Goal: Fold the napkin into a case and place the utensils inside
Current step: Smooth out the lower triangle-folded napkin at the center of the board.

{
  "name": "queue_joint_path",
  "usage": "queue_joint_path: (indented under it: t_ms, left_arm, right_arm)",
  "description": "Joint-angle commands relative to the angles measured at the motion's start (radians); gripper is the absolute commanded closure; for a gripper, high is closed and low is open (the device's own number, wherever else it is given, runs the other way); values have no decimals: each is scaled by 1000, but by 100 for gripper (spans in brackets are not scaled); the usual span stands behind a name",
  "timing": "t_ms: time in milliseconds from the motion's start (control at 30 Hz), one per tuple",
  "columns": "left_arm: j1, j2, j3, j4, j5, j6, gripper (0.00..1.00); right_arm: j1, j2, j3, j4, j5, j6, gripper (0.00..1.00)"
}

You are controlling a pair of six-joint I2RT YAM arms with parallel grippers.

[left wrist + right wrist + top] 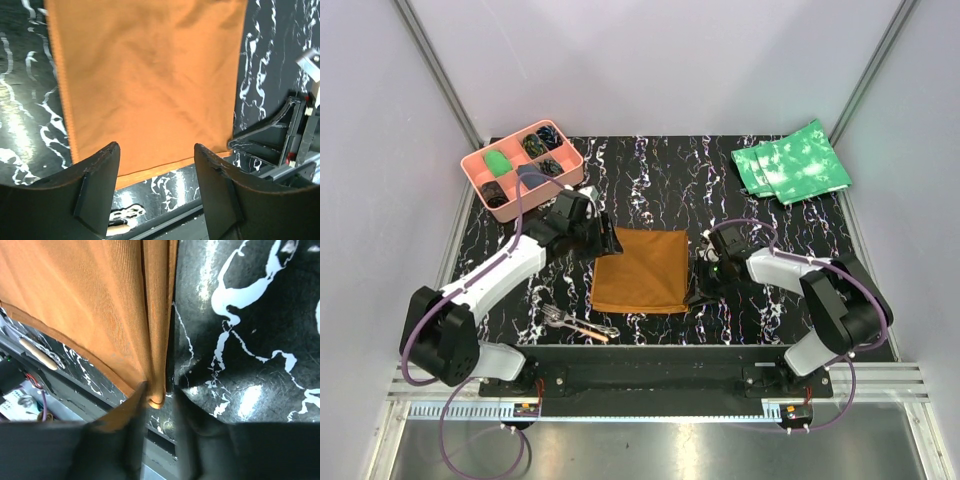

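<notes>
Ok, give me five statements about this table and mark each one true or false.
1. The rust-brown square cloth napkin lies mid-table. True.
2. The silver fork and orange-tan-ended piece rest on the napkin. False: they lie on the black marbled table, apart from the napkin, towards the near left.
3. The left gripper is shut on the napkin. False: its jaws stand open.
4. The right gripper pinches the napkin's edge. True.
5. The green mottled cloths lie at the far right. True.

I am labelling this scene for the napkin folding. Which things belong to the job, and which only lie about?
Job: napkin; utensils, near the front edge.
Lying about: pink tray with small items inside; green cloths, far right corner.
</notes>
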Motion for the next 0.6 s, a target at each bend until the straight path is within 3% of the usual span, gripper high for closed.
queue_joint_path:
  t_ms: [0,33,67,233,267,400,433,500,533,567]
  left_arm:
    - [35,-58,1,48,27,12,34]
    - [40,-56,-2,48,25,7,31]
    - [56,-58,-2,46,25,3,30]
    - [90,-49,-14,58,24,-28,32]
    - [93,-43,-14,78,36,-34,33]
    - [98,68,10,148,85,-84,47]
    - [104,91,13,170,105,-97,52]
    - [126,163,27,221,131,-123,53]
    - [129,183,35,228,128,-125,51]
    - [139,200,45,230,111,-123,42]
  right_arm:
    - [-18,19,25,2,21,-8,79]
    - [-38,12,16,-2,40,-6,91]
    - [-52,4,9,-24,54,-5,94]
    - [-92,-80,0,-131,237,-25,95]
    - [-100,-85,3,-134,233,-29,80]
    - [-100,-82,101,-189,267,-63,44]
    - [-100,-71,168,-185,244,-81,39]
    - [-101,-13,282,-159,238,-151,25]
    - [-104,20,328,-156,245,-175,25]
    - [-109,57,377,-178,244,-196,24]
